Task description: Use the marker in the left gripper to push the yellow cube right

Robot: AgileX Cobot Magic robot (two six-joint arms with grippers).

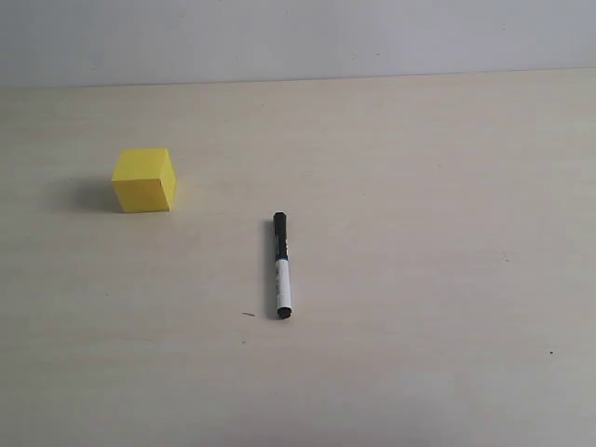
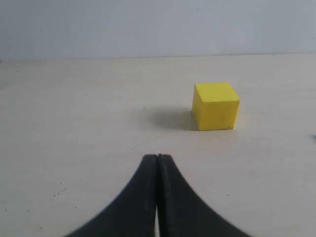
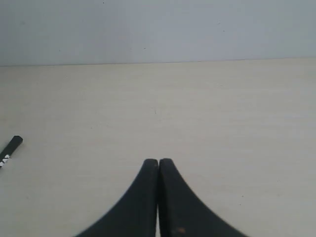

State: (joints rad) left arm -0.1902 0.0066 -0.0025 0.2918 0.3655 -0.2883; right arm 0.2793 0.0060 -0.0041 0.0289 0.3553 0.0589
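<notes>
The yellow cube (image 1: 144, 180) rests on the table at the left of the exterior view; it also shows ahead of my left gripper as the cube (image 2: 215, 105). The marker (image 1: 281, 266), white barrel with black cap, lies flat near the table's middle, apart from the cube, held by nothing. Its black cap end (image 3: 11, 147) shows at the edge of the right wrist view. My left gripper (image 2: 157, 157) is shut with nothing between its fingers, short of the cube. My right gripper (image 3: 158, 161) is shut and empty. Neither arm appears in the exterior view.
A pale wooden table (image 1: 419, 233) runs to a light wall (image 1: 298, 37) at the back. A small dark speck (image 1: 248, 315) lies left of the marker's lower end.
</notes>
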